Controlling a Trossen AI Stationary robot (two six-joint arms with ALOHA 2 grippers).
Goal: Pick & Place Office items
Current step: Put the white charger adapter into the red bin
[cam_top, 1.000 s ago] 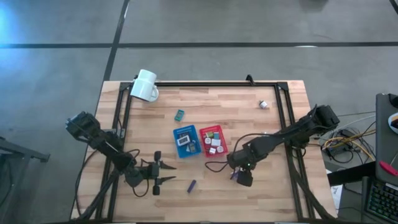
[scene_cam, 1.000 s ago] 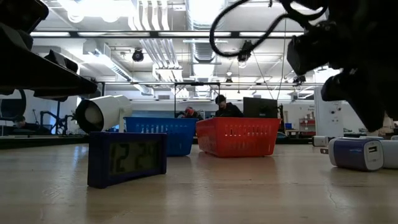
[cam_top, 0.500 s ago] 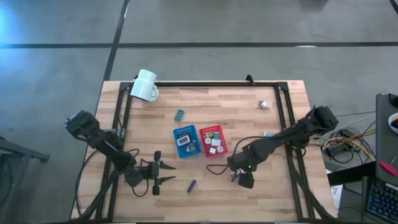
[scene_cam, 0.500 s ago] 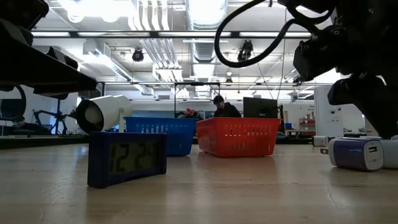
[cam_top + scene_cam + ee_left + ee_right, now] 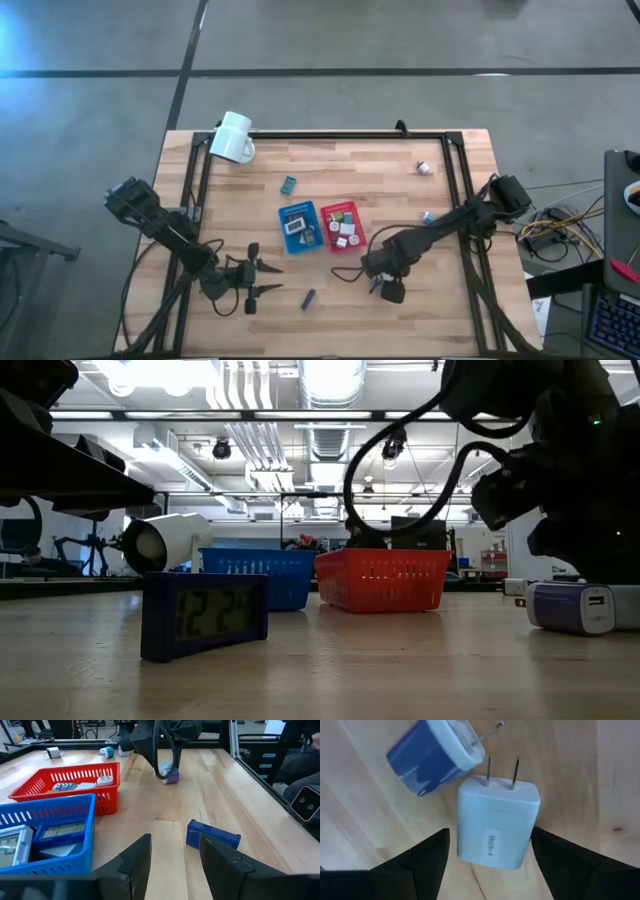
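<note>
My right gripper [image 5: 386, 288] is low over the table, right of the dark blue clock [image 5: 309, 298], pointing down. In the right wrist view it [image 5: 489, 836] is open, and its fingers [image 5: 422, 862] stand on either side of a white plug charger [image 5: 496, 826] lying flat on the wood. A blue-and-white charger [image 5: 434, 756] lies just beside it. The low view shows that blue-and-white charger [image 5: 570, 607] under the gripper [image 5: 585, 525]. My left gripper [image 5: 262, 278] waits open near the table's near-left part, with the clock [image 5: 212, 835] ahead of it.
A blue tray [image 5: 298, 227] and a red tray [image 5: 343, 227] with small items sit mid-table. A white mug [image 5: 232, 137] lies at the far left. A teal piece [image 5: 288, 183], a white piece [image 5: 424, 168] and a small teal piece [image 5: 427, 215] lie loose on the wood.
My right gripper has come down toward the two chargers and shifted slightly toward the table's left. Its arm has folded lower. The chargers, the clock and my left arm have stayed where they were.
</note>
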